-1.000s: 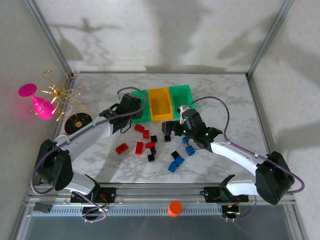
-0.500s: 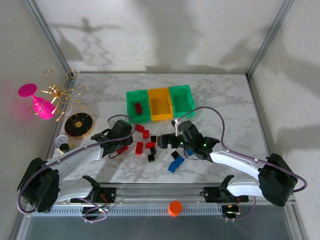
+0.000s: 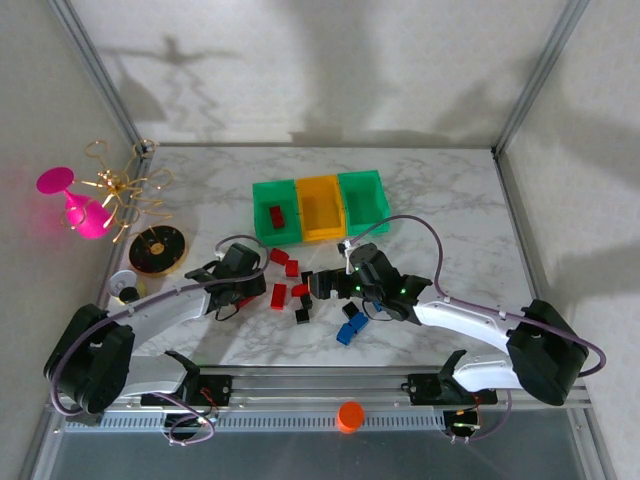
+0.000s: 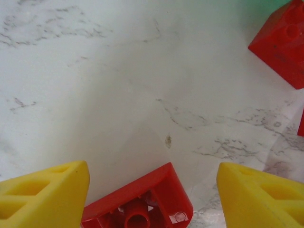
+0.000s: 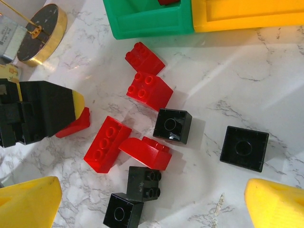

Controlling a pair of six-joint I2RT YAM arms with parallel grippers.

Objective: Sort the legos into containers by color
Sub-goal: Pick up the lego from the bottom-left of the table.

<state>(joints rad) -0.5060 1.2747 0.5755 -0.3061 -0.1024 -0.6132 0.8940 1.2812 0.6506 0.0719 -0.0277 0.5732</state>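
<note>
Marble tabletop (image 3: 450, 200) is spreading under your arms. Your left gripper (image 4: 152, 166) is standing open, jaws either side of a red brick (image 4: 142, 204) without touching it. Your right gripper (image 5: 152, 182) is gaping wide above the scattered legos (image 3: 300, 295). Beyond, the containers (image 3: 320, 205) are sitting in a row, white walls rising behind.

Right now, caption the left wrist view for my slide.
Open left end effector straddling a red lego on the marble table.
</note>
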